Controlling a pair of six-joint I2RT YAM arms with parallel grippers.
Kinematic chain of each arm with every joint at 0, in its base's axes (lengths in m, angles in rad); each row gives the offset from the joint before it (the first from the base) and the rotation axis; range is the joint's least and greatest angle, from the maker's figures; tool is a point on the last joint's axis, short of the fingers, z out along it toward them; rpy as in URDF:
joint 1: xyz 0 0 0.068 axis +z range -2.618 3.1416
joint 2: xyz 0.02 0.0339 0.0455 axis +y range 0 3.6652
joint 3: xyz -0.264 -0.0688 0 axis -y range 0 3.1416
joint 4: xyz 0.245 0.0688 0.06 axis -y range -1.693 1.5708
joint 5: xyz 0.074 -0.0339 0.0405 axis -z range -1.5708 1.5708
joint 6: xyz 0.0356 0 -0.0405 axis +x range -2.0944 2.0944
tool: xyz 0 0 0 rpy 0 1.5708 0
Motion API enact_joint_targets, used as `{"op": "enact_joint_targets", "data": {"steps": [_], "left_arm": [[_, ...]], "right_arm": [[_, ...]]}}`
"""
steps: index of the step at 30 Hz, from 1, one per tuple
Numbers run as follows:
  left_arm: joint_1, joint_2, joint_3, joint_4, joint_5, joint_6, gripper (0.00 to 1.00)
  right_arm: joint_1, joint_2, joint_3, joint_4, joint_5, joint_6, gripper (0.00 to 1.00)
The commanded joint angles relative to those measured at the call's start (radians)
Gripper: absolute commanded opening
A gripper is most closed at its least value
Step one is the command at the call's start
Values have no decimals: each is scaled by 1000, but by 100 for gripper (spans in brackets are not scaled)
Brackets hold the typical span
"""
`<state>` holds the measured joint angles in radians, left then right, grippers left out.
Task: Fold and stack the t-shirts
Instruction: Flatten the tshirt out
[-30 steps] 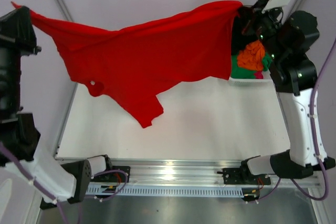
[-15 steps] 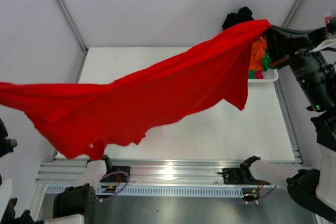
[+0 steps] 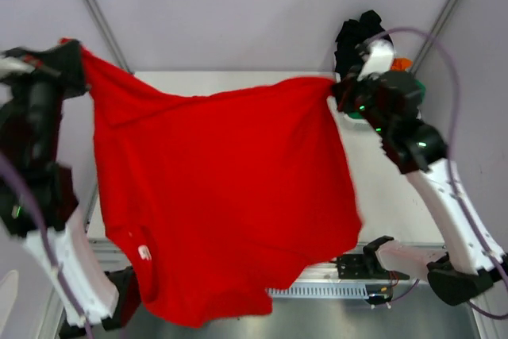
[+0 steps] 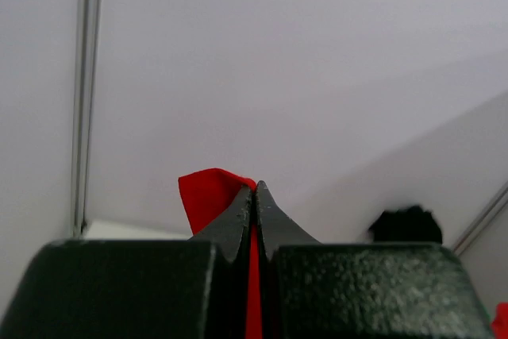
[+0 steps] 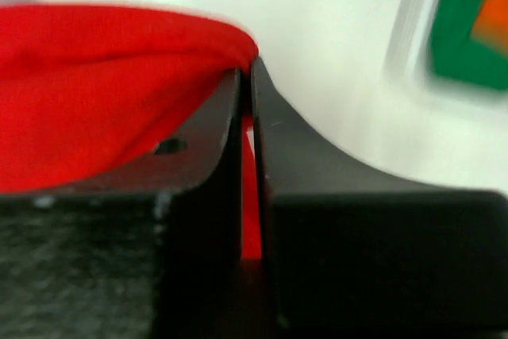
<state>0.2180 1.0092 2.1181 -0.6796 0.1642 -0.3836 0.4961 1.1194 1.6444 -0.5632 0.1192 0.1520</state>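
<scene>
Top view, shirt: the red t-shirt (image 3: 222,196) hangs spread wide between my two claws, raised over the bench (image 3: 381,188).
Top view, left claw: my left claw (image 3: 75,57) is clamped on the shirt's upper left corner, out past the bench's left edge and beside the slanted frame post (image 3: 95,9).
Top view, right claw: my right claw (image 3: 340,89) is pinched on the upper right corner, near the bench's far right corner.
Top view, edges: the top edge runs between the claws with a slight sag. The left edge drops almost straight down. The right edge slants outward. The bottom hem hangs over the near rail (image 3: 317,287).
Top view, open room: bare bench shows only as a strip along the far edge and a patch to the right of the cloth. The shirt hides the rest, and I cannot tell if it touches the surface.
Top view, pile: a black t-shirt (image 3: 353,37) and an orange t-shirt (image 3: 402,63) sit just behind my right claw.
Left wrist view: the left claw (image 4: 255,196) is closed tight, with a red fold (image 4: 205,196) poking out beside its tips. Plain wall lies ahead, and the black cloth (image 4: 406,224) is far off to the right.
Right wrist view: the right claw (image 5: 247,77) is closed on red cloth (image 5: 95,85), which bulges to the left. Bare bench (image 5: 333,61) lies ahead. A blurred basket (image 5: 409,29) holding a green t-shirt (image 5: 456,53) and the orange one (image 5: 492,13) sits at the upper right.
</scene>
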Motion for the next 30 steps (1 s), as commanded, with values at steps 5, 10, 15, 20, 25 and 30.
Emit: {"op": "enact_joint_targets", "data": {"steps": [5,10,15,20,25,30], "left_arm": [[-2,91,-609,288,90,-35,0],[-2,149,-869,601,109,-44,1],[-2,294,-972,829,150,-55,1],[-11,491,-847,827,136,-29,1],[-55,685,-675,809,103,0,1],[-107,853,-521,764,40,9,1]], "right_arm": [[-122,6,-481,313,-39,201,0],[-142,157,-642,495,-76,202,0],[-145,379,-672,681,-99,204,0],[-168,619,-578,790,-96,201,0],[-221,831,-384,793,-145,185,0],[-258,965,-210,760,-176,150,0]]}}
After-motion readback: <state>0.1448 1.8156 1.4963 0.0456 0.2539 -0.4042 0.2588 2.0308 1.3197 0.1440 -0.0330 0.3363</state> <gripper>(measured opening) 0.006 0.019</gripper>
